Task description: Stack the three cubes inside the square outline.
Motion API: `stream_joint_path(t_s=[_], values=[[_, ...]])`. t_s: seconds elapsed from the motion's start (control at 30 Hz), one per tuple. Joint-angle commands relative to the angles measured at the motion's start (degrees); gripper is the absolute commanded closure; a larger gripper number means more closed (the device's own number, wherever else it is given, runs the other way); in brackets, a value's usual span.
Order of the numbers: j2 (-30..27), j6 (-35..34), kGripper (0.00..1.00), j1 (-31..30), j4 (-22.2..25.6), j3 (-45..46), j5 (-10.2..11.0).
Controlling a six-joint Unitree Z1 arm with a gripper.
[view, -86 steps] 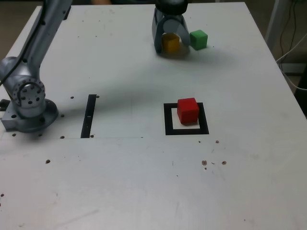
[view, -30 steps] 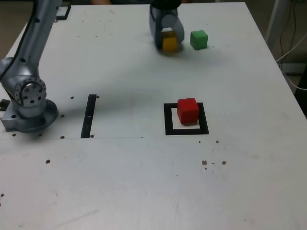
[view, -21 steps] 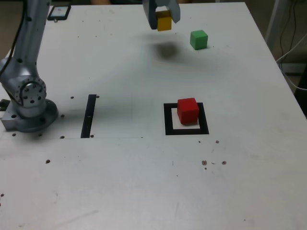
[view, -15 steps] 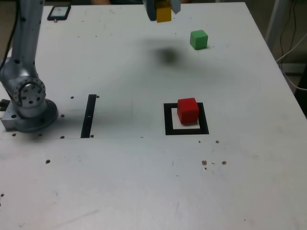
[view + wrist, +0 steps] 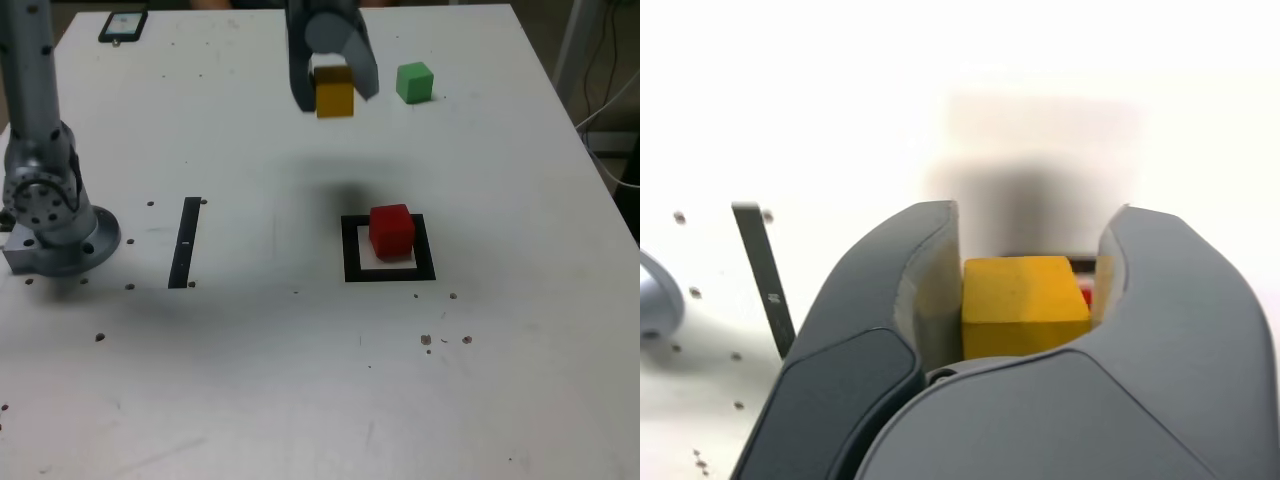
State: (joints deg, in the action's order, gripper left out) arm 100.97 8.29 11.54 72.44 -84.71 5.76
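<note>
Inside the square outline (image 5: 390, 250), toward the middle of the surface (image 5: 300, 380), the red cube (image 5: 392, 231) sits on the white centre, set toward the outline's far side and partly over its far band. That is the base of the stack, and it appears correctly placed.

Above the surface, between the far edge and the outline, the claw (image 5: 333, 93) is clamped on the yellow cube (image 5: 334, 96), which hangs clear of the surface with its shadow on the surface below it. The wrist view confirms the grip: the yellow cube (image 5: 1022, 305) is pinched between both inner pads, and a sliver of red shows beyond it.

Near the far edge, toward the exterior view's right, the green cube (image 5: 414, 82) rests untouched, well apart from the outline.

Assessment: one of three cubes is in position. The second is held aloft but not yet over the red cube. Remaining work, as judged: seat the yellow cube squarely on the red, then fetch and place the green on top.
</note>
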Motion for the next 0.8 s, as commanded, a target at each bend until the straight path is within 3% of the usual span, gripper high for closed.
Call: stream_joint_path(t_s=[0.0, 0.27, 0.77], values=[[-0.7, -2.6, 0.8, -3.8, -0.3, 0.9, 0.0], [1.4, -9.9, 0.8, -12.3, -0.5, 1.6, -0.2], [8.0, -20.1, 0.8, -17.6, -3.4, -0.6, -2.9]])
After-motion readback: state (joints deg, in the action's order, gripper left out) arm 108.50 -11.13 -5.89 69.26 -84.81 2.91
